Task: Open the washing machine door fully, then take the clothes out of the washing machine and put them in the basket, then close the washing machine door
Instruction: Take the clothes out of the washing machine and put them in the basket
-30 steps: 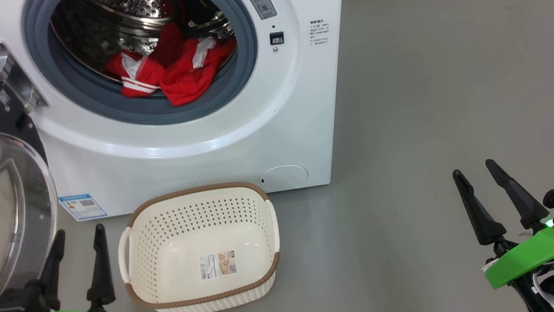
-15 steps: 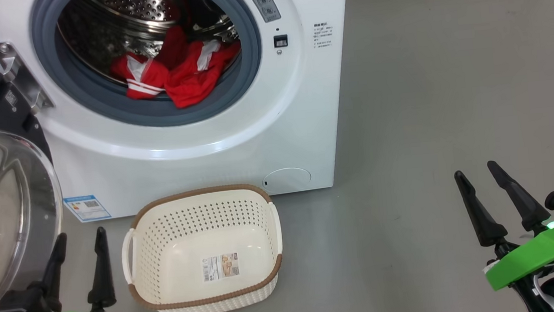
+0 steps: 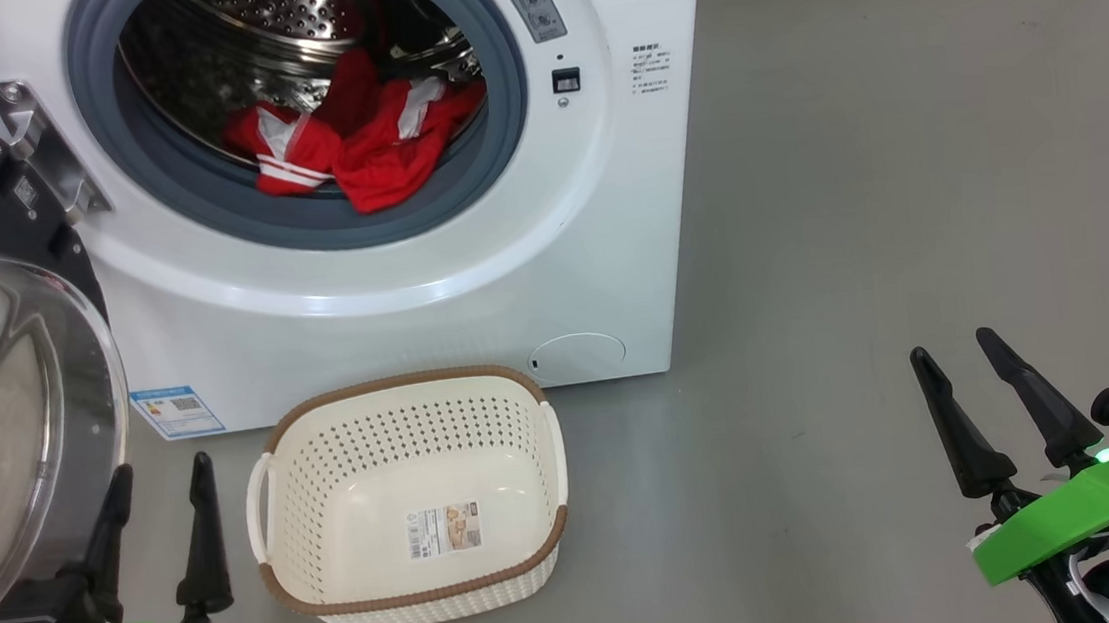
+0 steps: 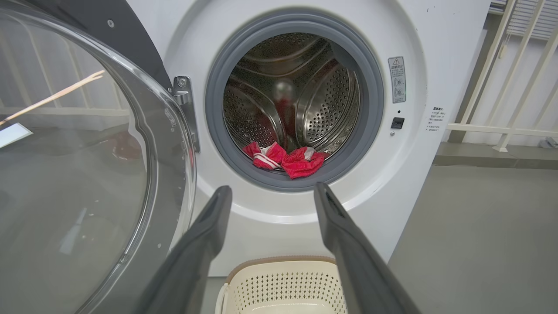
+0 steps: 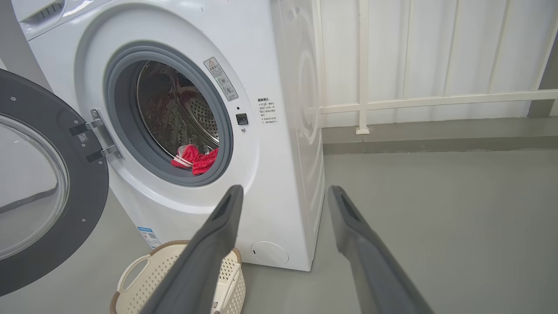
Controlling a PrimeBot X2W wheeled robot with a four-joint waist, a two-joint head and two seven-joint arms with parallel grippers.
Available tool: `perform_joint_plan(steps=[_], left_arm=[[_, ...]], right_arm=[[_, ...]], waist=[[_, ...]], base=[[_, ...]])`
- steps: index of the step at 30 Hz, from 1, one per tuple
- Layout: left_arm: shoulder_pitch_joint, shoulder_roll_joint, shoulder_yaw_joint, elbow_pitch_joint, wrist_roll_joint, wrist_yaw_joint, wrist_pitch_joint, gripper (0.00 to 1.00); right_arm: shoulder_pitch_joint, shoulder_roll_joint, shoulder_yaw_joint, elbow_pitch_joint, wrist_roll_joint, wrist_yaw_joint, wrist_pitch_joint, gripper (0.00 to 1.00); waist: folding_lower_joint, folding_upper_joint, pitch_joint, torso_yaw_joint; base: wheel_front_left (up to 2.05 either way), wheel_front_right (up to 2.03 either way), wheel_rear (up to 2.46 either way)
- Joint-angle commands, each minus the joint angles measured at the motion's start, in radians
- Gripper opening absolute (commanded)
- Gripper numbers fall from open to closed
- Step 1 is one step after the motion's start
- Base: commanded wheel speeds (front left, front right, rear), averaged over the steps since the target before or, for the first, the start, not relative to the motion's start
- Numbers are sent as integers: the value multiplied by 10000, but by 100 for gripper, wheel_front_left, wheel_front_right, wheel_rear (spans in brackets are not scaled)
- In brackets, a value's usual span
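Our left claw (image 3: 159,464) hovered with its two dark fingers spread wide and nothing between them, just beside the left handle of the basket (image 3: 400,379). Our right claw (image 3: 950,345), equally wide and holding nothing, hung well apart from it over the right side of the floor (image 3: 854,175). The basket stood upright on that grey floor near the foot of the washing machine (image 3: 413,304), a paper label on its bottom. Above it we saw the clothes (image 3: 360,153) heaped at the front lip of the steel drum (image 3: 288,14), one red fold draped onto the blue-grey gasket (image 3: 501,105). The washing machine door (image 3: 13,379) stood swung open on the left, its glass bowl bulging close above our left claw. Beyond the machine's right side, the floor ran smooth to a white railing (image 5: 427,100) before a pale panelled wall (image 5: 436,43).
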State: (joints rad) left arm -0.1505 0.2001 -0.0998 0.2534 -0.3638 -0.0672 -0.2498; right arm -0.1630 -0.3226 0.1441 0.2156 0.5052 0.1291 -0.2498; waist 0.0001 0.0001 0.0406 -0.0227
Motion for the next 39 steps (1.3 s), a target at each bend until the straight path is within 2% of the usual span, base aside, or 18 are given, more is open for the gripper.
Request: perform_joint_plan(steps=[1,24,39], left_arm=[[-264,213,405,-209,72,-74,-120,100],[-338,14,686,-230,191,-270,-120,100],[-468,-54,775,-221,198,-398,-120,100]], right_arm=[[-55,-142,102,-279,-32,16,-120,100],[-104,-145,63,-323,-69,16,-120,100],[-182,-126,47,-333,-86,16,-120,100]], waist=[[-1,-1,10,3],[-1,-1,134,40],[-1,-1,251,22]], base=[[31,-31,0],[101,-101,0],[13,-13,0]])
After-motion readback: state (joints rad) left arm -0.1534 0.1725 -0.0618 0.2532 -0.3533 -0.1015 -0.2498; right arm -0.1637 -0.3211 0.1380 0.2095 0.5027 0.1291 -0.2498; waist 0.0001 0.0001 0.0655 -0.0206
